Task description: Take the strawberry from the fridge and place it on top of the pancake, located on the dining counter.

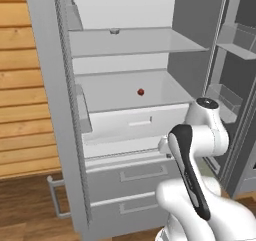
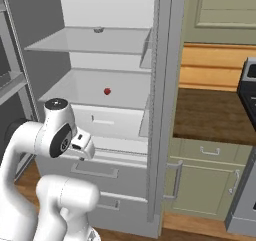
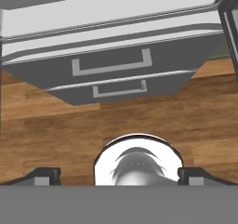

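Looking down from the hand camera, the jaws stand wide apart with nothing between them, one dark fingertip at each side of the picture, aimed at the wooden floor in front of the two drawers at the foot of the fridge. And from the base cameras the white arm is folded up low and close, its elbow raised just ahead of those drawer fronts, the wrist turned downward. Just beyond it, the fridge doors hang open on both sides, door bins showing on the right one. Inside, above a white pull-out bin, there's a broad white shelf, and right there sits the strawberry, a tiny dark-red blob alone near the middle of the shelf, well apart from the arm. Up one level, a glass shelf carries a small grey object at its back edge, too small to identify. Off to the right of the fridge, a dark-brown wooden bench runs over sage-green cabinets.
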